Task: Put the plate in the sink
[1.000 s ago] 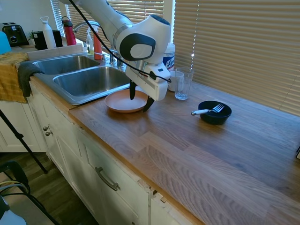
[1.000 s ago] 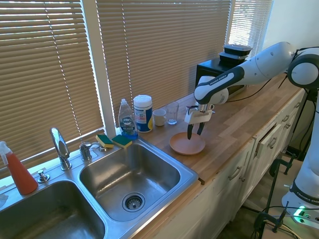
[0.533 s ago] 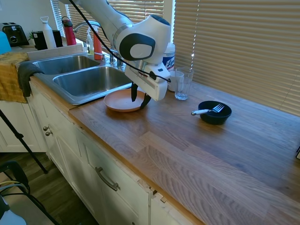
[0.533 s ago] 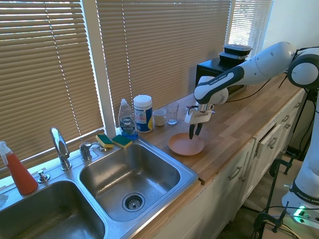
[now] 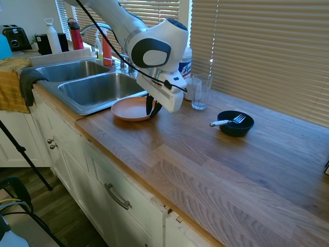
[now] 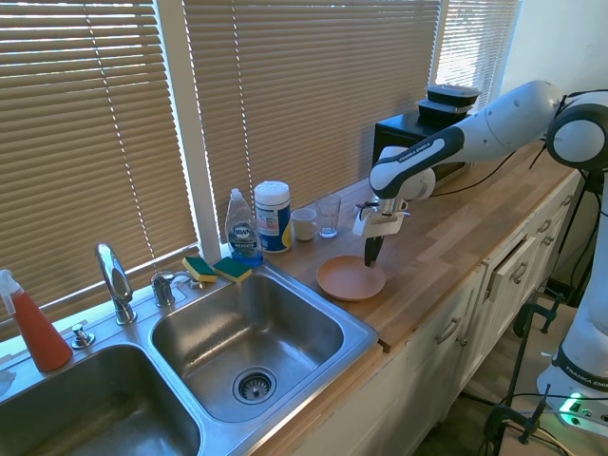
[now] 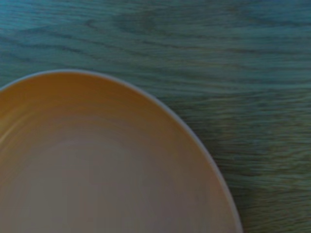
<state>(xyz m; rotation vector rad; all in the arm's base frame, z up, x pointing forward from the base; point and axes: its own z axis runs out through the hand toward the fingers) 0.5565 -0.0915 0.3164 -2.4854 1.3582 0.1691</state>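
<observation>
The sink (image 5: 87,85) lies at the left in the first exterior view, its rim just beside the plate (image 5: 131,108), which sits flat on the wooden counter (image 5: 216,164). The gripper (image 5: 152,108) is pinched shut on the plate's far rim. The plate looks stiff, light and smooth, likely breakable; a low rim gives a thin, slippery hold, so sliding seems safer than lifting.

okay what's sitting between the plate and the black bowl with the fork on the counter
Only the claw, shut on the plate's rim. Past it, bare wooden counter runs to the black bowl. The first exterior view shows this.
</observation>
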